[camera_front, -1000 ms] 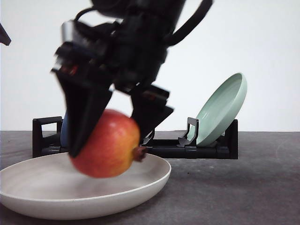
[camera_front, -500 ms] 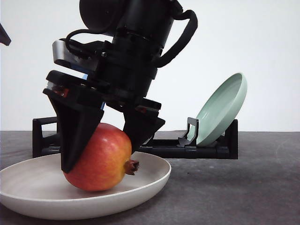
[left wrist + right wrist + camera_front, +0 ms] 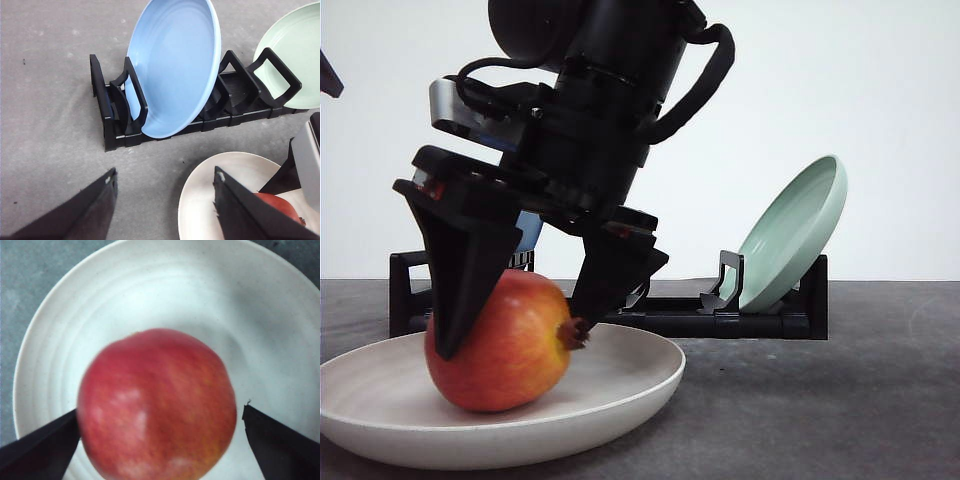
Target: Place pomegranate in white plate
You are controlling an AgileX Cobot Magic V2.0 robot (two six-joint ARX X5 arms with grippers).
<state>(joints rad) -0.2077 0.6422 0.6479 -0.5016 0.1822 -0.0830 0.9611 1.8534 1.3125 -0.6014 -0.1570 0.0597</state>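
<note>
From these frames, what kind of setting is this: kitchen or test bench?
Likely a lab test bench, not a kitchen: bare grey tabletop, plain white backdrop, and staged props: a black dish rack holding a blue plate, and a white plate.

Between the right claw's [image 3: 515, 335] matt black plastic fingers, the pomegranate [image 3: 498, 342] looks smooth and glossy; beneath, the white plate [image 3: 620, 395] is matt, the tabletop [image 3: 840, 400] grainy grey.
</note>
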